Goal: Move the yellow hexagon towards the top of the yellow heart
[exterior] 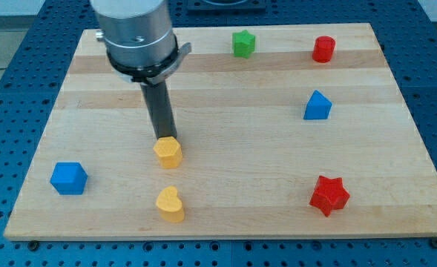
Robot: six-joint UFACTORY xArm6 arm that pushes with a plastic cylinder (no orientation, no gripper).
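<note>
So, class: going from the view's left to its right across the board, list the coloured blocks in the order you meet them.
Blue cube → green star → blue triangular block → red star. The yellow hexagon, yellow heart and my tip share one column after the cube; the red cylinder overlaps the right-hand pair.

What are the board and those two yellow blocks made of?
The board looks like pale wood: visible grain and glued strips, smooth finish. The yellow hexagon and yellow heart look like painted wood or plastic; the solid matte colour hides which.
</note>
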